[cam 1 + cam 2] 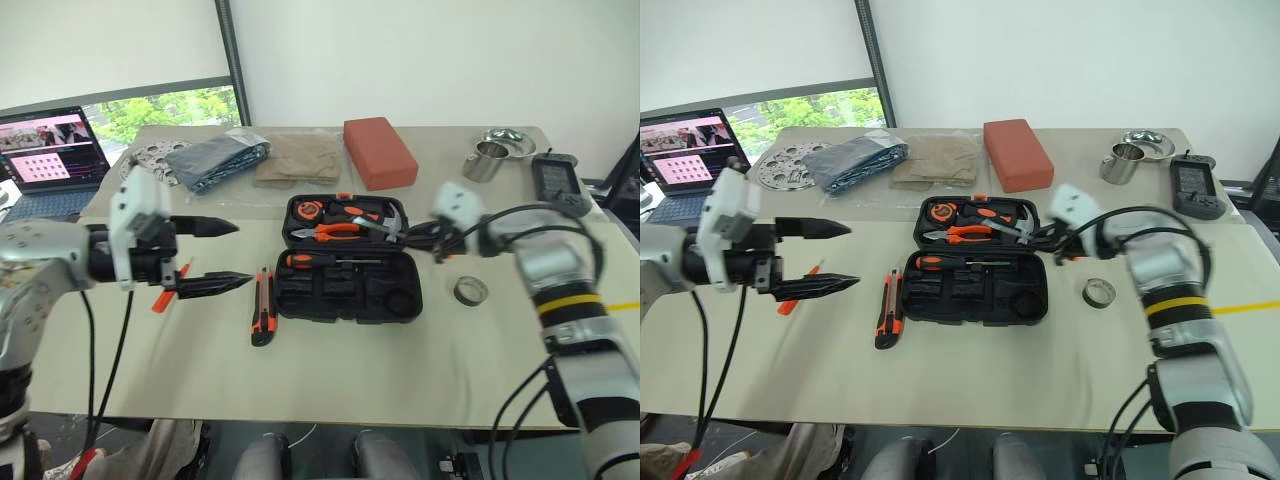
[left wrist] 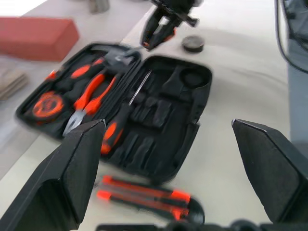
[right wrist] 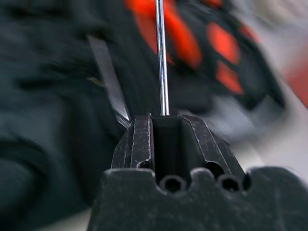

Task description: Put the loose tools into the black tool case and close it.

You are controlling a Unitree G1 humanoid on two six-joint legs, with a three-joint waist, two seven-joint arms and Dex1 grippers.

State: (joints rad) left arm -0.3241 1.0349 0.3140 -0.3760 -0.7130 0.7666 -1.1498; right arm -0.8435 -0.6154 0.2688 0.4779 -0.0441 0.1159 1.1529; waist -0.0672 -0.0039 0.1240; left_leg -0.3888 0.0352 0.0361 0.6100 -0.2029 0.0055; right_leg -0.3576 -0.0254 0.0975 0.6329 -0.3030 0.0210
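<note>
Left eye view: black tool case [image 1: 350,262] open, pliers [image 1: 338,231], screwdriver [image 1: 325,260] inside; left fingers [image 1: 210,227] wide, right fingers [image 3: 142,144] clamp screwdriver handle

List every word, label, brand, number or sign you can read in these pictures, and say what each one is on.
No text can be read in any view.
Laptop screen: it shows pictures and a pink grid of small tiles, too small to read.
Dark handheld device: its screen shows nothing that can be read.
Black tool case and the tools in it: no label or brand can be made out.
Red-orange block: plain, no marking.
</note>
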